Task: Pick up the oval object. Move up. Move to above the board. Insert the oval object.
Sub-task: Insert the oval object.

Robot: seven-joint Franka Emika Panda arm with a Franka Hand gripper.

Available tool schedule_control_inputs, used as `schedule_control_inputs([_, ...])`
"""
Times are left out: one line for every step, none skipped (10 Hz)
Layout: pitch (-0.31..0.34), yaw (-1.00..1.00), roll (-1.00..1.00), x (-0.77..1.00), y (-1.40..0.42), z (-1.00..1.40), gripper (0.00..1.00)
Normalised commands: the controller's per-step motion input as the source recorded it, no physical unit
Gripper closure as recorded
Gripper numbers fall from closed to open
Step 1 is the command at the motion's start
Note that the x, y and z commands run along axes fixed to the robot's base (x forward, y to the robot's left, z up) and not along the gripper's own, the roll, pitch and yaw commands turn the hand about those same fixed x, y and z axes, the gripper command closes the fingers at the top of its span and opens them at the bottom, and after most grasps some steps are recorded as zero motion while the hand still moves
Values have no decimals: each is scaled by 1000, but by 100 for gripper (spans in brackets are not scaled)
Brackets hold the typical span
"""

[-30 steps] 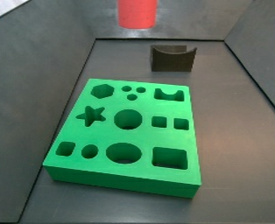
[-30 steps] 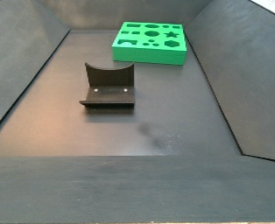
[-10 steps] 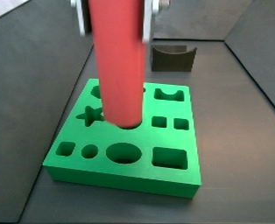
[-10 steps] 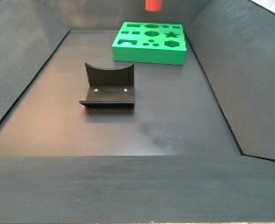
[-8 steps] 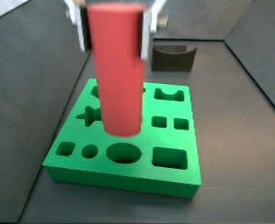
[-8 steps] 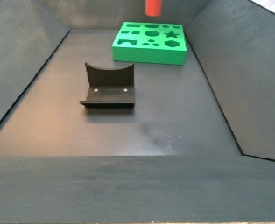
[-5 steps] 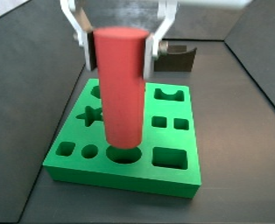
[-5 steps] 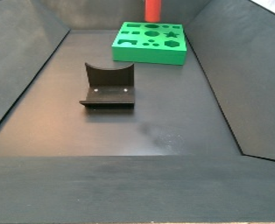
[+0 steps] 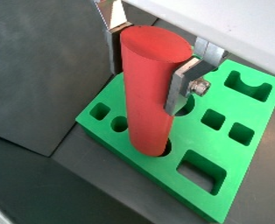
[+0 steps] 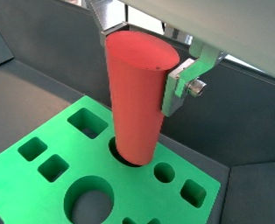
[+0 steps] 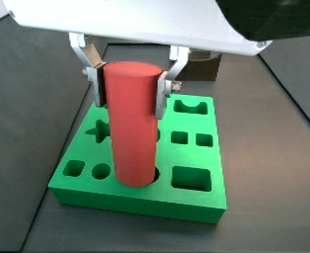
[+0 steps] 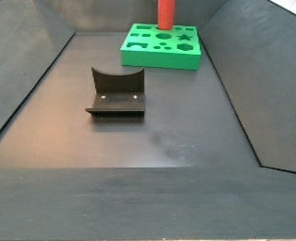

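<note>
The oval object (image 11: 134,128) is a tall red peg, held upright. My gripper (image 11: 132,91) is shut on its upper part, one silver finger (image 11: 91,61) on each side. The board (image 11: 185,203) is a green slab with several shaped holes. The peg's lower end meets a large rounded hole near the board's front edge; how deep it sits is hidden. Both wrist views show the gripper (image 9: 150,66) (image 10: 146,63) clamped on the peg (image 9: 148,96) (image 10: 137,96) over the board (image 9: 266,112) (image 10: 128,188). A side view shows only the peg (image 12: 166,11) above the board (image 12: 163,58).
The dark fixture (image 12: 117,92) stands on the dark floor in the middle of the bin, well apart from the board. It also shows behind the board (image 11: 205,65), partly hidden by my gripper. Sloping grey walls enclose the floor.
My gripper has come down with the red peg. The peg's lower end has gone from higher up and farther back to the large rounded hole near the front edge.
</note>
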Motion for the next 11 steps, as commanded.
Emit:
schedule_control_inputs([0,206,17,114,-23,-440,100])
schedule_control_inputs([0,549,126,209,40,-506,100])
schedule_control_inputs([0,377,27,177,63,-297,100])
schedule_control_inputs([0,277,70,69,117,-237,100])
schedule_control_inputs([10,80,94,0,143,-234,100])
schedule_control_inputs([0,57,203,-63,117,-740,100])
schedule_control_inputs([-53,160,119,-231,0,-1000,100])
schedule_control_inputs([-59,114,147,-169,0,-1000,100])
schedule_control_inputs([-59,100,153,-151,0,-1000,100])
schedule_control_inputs([-66,66,224,-117,37,-966,100])
schedule_control_inputs([-87,51,500,-611,-6,-74,100])
